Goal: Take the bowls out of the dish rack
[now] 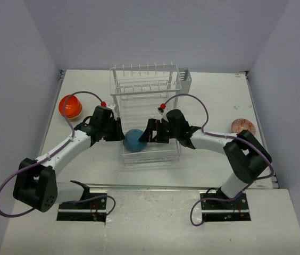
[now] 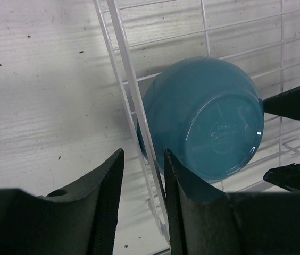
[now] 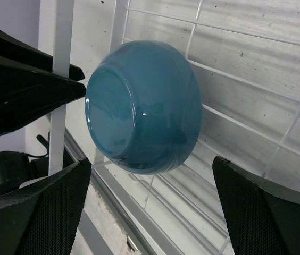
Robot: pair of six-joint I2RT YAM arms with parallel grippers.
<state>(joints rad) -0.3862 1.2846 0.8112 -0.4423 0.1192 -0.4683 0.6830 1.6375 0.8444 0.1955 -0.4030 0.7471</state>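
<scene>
Left tool (image 2: 143, 154) astride rack's edge wire beside teal bowl (image 2: 208, 117), overturned, tilted

A teal bowl (image 2: 208, 117) is seen tipped on its side in the white wire rack (image 2: 122, 64), its base turned toward the camera. Below and left of the bowl, the left gripper (image 2: 144, 159) is held astride the rack's edge wire, fingers (image 2: 107, 202) narrowly parted; whether anything is pinched cannot be told. Right of the bowl, two dark tips of the right gripper (image 2: 293, 138) are seen spread apart.
</scene>
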